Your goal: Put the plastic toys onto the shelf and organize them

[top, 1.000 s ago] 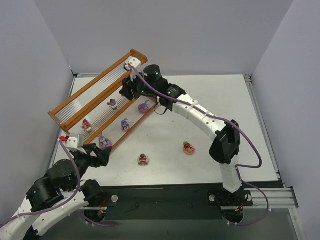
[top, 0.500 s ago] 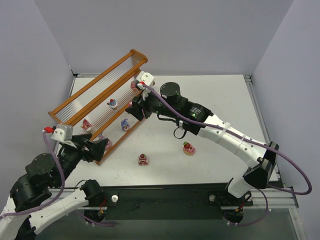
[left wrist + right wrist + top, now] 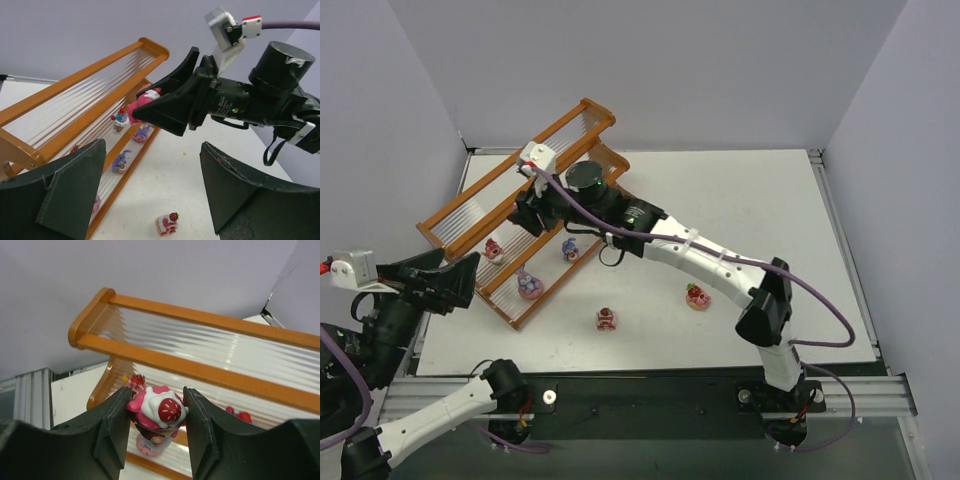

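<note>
Right wrist view: right gripper (image 3: pixel 157 426) fingers pinch the pink strawberry cupcake (image 3: pixel 160 409) in front of the shelf (image 3: pixel 200 371). Can't tell which tier. The toy below it is mostly hidden. From the top camera, the wrist covers that grip at 10 o'clock on the table (image 3: pixel 770 220). Left gripper (image 3: pixel 155 195) fingers are spread wide and empty at 8 o'clock, with the arm cut off by the frame edge. Two loose toys (image 3: pixel 606 318) lie near 6 o'clock.

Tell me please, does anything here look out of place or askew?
Yes. The shelf sits diagonally across the table, not square to its edges. A small cake and a red toy stand on the table, off the shelf. Nothing looks spilled or broken.
</note>
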You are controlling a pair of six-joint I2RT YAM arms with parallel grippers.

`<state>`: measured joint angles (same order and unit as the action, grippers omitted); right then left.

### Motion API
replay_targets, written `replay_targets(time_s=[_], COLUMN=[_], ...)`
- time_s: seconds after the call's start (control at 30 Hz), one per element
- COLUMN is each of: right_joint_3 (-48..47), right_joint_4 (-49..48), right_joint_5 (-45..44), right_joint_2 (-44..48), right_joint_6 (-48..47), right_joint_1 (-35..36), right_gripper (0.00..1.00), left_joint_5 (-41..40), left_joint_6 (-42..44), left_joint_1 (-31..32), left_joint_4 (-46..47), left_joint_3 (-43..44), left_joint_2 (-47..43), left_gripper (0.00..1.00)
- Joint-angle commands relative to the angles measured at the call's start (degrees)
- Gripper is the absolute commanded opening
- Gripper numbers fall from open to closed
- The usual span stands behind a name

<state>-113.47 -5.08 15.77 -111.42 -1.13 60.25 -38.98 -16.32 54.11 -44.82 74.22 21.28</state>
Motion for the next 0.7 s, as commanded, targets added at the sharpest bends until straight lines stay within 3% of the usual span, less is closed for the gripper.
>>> replay_targets(time_s=[0.0,0.1,0.67], right_joint_3=[-12.02,-16.69,-18.45], right_joint_4=[-5.11,-5.81,-13.38], right_joint_5=[-1.61,-4.07,-5.66], right_joint_2=[-7.38,-11.18,-14.35], right_joint_6=[0.86,0.43,0.86], right_joint_1=[1.45,1.36,-1.89], right_gripper=[0.0,0.0,0.0], left_joint_5=[-3.21,-3.29,-2.85], left_joint_6=[2.17,1.73,0.67], left_joint_1=[0.03,0.12,0.03], left_joint_4=[0.52,0.0,0.69], left_joint_3=[1.28,0.49,-3.73], left_joint_2=[-1.5,-2.64,-4.58], left_gripper=[0.86,0.86,0.86])
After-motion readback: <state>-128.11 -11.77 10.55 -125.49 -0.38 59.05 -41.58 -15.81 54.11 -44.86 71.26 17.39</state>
